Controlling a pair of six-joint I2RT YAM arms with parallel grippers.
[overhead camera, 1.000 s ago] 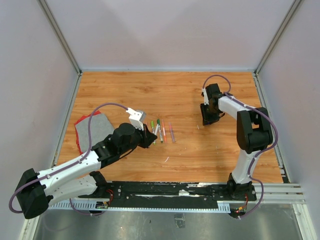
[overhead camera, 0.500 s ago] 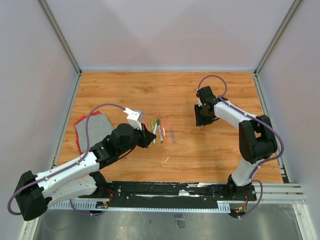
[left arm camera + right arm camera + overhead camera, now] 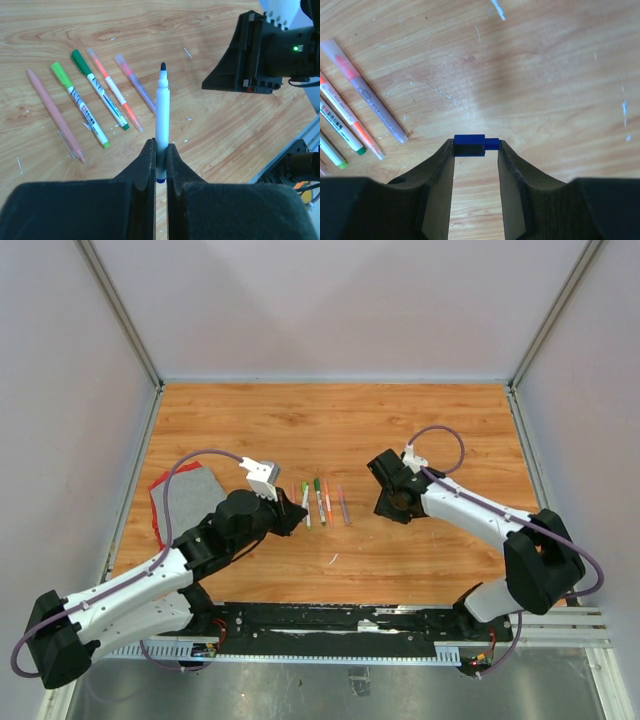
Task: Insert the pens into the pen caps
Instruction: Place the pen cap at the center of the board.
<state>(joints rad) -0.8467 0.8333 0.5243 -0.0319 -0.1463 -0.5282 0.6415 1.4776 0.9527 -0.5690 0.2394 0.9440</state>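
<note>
Five pens (image 3: 98, 89) midway between the side edges look capped. Your left gripper (image 3: 161, 149) clamps the sixth pen (image 3: 162, 112), right gripper (image 3: 475, 148) pinches a blue cap (image 3: 469, 145); joining remains.

Bare table (image 3: 362, 508) btwn left gripper (image 3: 296, 519) & right gripper (image 3: 385, 504) — only the pen row (image 3: 323, 502) lies in that gap.

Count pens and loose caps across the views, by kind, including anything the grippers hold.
Pens lying on the table: 5 (pink pen, light green pen, dark green pen, orange pen, purple pen)
Blue-ended pen in the left gripper: 1
Blue cap in the right gripper: 1
Total: 7
</note>
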